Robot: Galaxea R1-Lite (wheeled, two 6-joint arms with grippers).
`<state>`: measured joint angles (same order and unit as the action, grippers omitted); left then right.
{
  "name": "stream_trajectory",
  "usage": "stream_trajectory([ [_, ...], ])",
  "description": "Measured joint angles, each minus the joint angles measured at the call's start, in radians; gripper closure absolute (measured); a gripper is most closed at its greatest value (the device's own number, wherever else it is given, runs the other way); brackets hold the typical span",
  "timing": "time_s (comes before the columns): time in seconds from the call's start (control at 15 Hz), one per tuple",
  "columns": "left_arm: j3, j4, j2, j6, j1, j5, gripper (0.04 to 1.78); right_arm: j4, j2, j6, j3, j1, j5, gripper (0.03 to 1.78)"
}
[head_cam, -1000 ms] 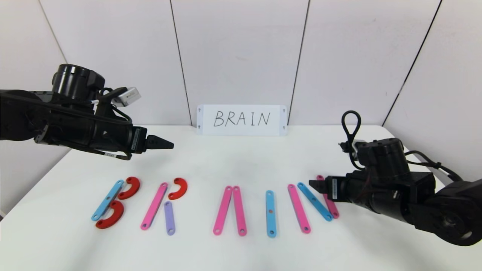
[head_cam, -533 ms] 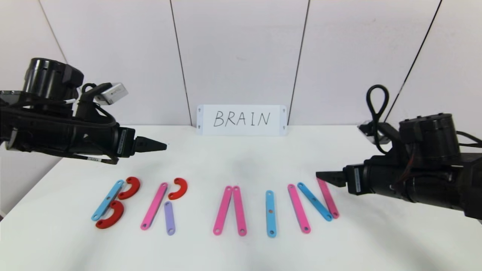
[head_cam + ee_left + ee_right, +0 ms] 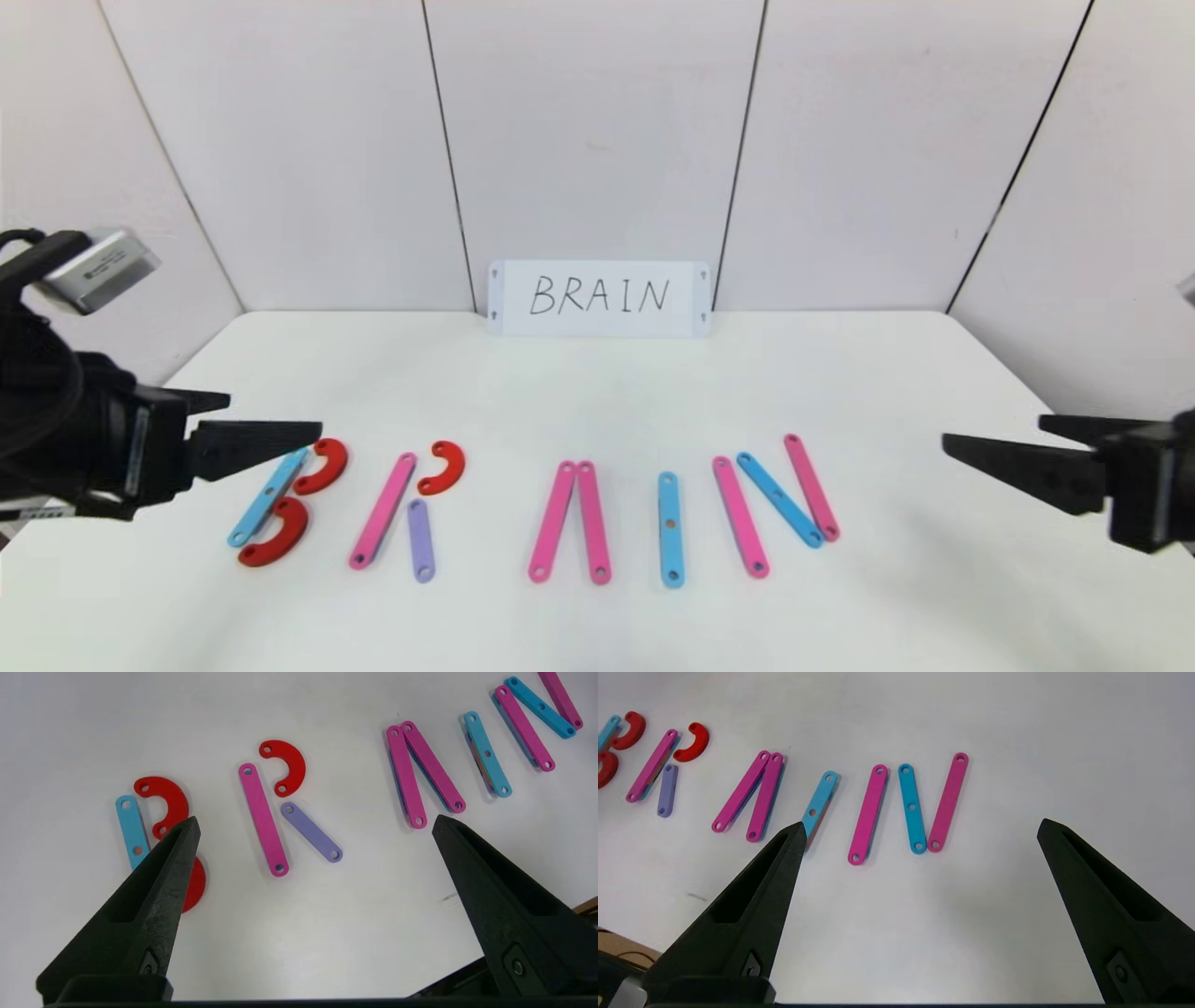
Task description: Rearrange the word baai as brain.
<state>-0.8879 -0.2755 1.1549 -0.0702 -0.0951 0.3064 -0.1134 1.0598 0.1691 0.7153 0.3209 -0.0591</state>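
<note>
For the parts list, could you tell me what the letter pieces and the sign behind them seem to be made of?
The letter pieces look like flat matte plastic: solid even colours, uniform thickness, clean punched holes. The sign appears to be white card or plastic sheet with handwritten black lettering; which one isn't clear.

A white tabletop (image 3: 597,392) fills the lower part of the head view, its far edge meeting a wall of pale panels (image 3: 588,131) split by thin dark seams. At twelve o'clock, at that far edge, a white card (image 3: 599,298) stands upright against the wall, with "BRAIN" handwritten on it in black and small marks at its corners.
</note>
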Motion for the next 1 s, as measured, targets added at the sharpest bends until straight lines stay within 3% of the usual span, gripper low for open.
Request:
stream_trajectory([
  [0.13, 0.068, -0.002, -0.114, 0.0, 0.0, -0.027, 0.08, -0.1, -0.139, 0.0, -0.006, 0.0, 0.033, 0.08],
  [0.33, 0.147, -0.023, -0.296, -0.001, 0.0, -0.063, 0.08, -0.17, -0.325, 0.001, -0.024, -0.003, 0.076, 0.08],
  [0.47, 0.174, -0.082, -0.424, 0.0, 0.0, -0.076, 0.08, -0.213, -0.427, 0.001, -0.035, -0.016, 0.14, 0.08],
  [0.6, 0.187, -0.156, -0.546, 0.001, 0.001, -0.108, 0.08, -0.235, -0.51, 0.0, -0.046, -0.087, 0.197, 0.08],
  [1.0, 0.23, -0.246, -0.809, 0.008, 0.003, -0.318, 0.08, -0.241, -0.708, -0.047, -0.061, -0.312, 0.187, 0.08],
])
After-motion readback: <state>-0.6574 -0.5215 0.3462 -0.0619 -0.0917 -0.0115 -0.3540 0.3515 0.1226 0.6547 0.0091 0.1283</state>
